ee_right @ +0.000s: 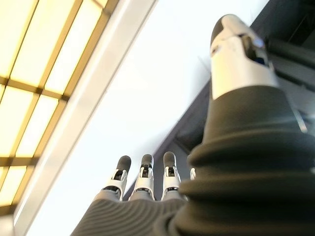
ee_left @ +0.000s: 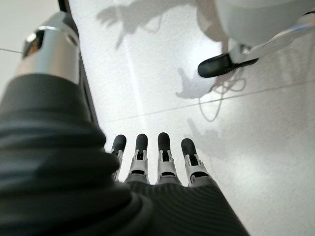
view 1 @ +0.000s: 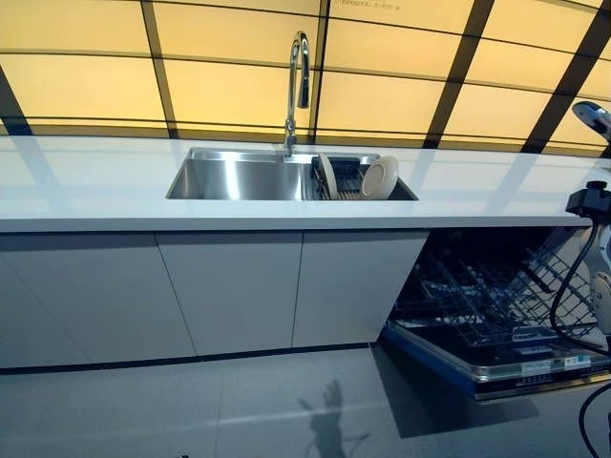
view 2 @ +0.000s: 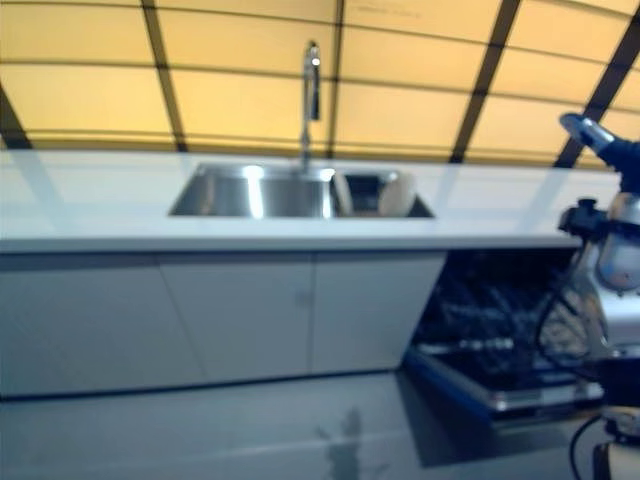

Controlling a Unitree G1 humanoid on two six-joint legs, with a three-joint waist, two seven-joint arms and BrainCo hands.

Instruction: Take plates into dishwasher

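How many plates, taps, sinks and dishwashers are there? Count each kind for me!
Plates: 2, standing in the rack inside the sink, one at
Tap: 1
Sink: 1
Dishwasher: 1, door open
Total: 5

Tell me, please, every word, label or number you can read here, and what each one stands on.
Nothing here can be read.
Stickers on the open dishwasher door's front edge: print too small to make out.
Faint marking at the top of the yellow wall panels: too small and blurred.
The sink, faucet, plates and white counter show no text.
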